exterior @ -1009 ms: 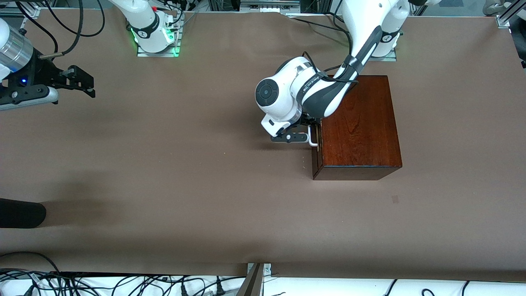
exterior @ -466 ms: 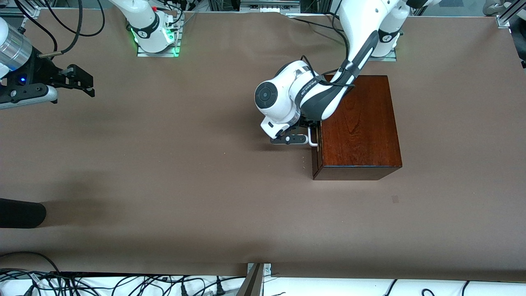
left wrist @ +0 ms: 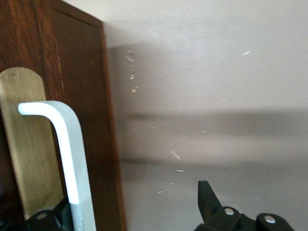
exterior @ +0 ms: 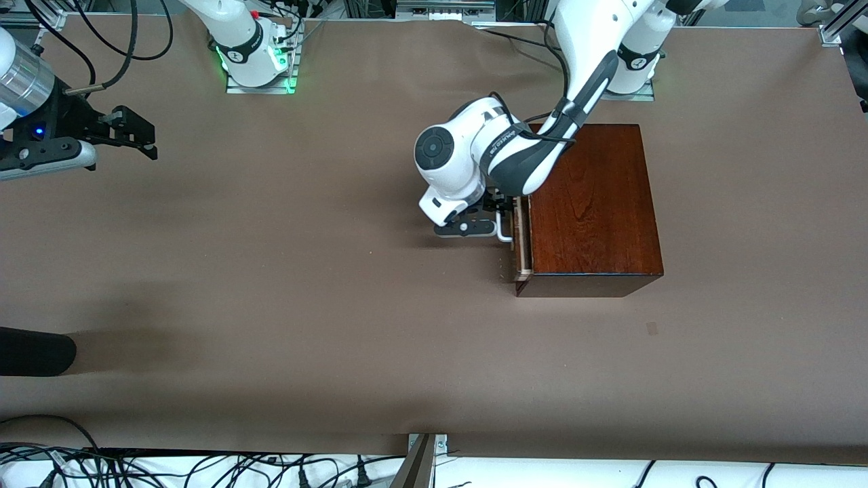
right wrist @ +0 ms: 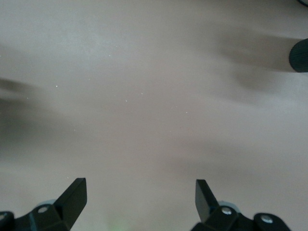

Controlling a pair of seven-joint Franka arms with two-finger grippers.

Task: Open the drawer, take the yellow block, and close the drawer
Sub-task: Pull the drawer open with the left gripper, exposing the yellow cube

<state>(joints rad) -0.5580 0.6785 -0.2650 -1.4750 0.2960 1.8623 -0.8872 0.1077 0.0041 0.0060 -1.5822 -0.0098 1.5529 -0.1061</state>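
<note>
Drawer (exterior: pixel 521 237) of the mahogany box (exterior: pixel 590 203) stands pulled out a little, a thin strip of pale wood showing beside the box's top on the side toward the right arm's end of the worktop (exterior: pixel 339 305). The left claw (exterior: pixel 498 215) sits at the white handle (exterior: pixel 502 227); in the left wrist view the handle (left wrist: pixel 67 159) runs down beside one finger (left wrist: pixel 45 219) while the other finger (left wrist: pixel 208 197) stands well apart from it, so the claw is spread wide and hooks the bar rather than pinching it. The yellow block is not visible. The right claw (exterior: pixel 139 135) waits, fingers (right wrist: pixel 74 195) wide apart and empty, over bare worktop at the right arm's end.
</note>
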